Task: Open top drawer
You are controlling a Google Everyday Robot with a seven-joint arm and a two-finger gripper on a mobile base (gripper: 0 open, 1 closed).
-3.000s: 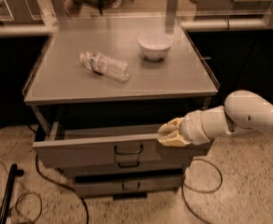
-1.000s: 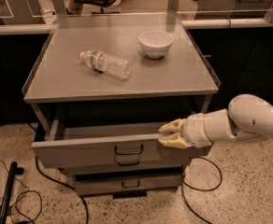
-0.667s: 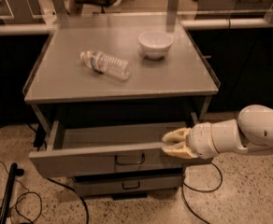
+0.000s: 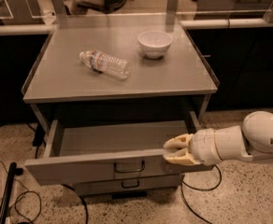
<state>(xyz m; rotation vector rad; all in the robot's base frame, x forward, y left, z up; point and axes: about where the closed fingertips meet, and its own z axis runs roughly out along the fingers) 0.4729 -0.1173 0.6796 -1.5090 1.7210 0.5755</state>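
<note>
Camera view has the top drawer (image 4: 94, 170) pulled well out beneath the tabletop (image 4: 66, 80), with the tool (image 4: 175, 151) narrowly pinching the front's upper lip near its right end. Such an off-centre pull could, I judge, skew the drawer and jam its runners, or the thin lip could slip free; a jolt might roll the bottle (image 4: 104, 63).

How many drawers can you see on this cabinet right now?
2. The top drawer, pulled out, with the gripper clamped on its front edge at the right; a second drawer beneath it, pushed in. Others may be hidden lower down.
</note>
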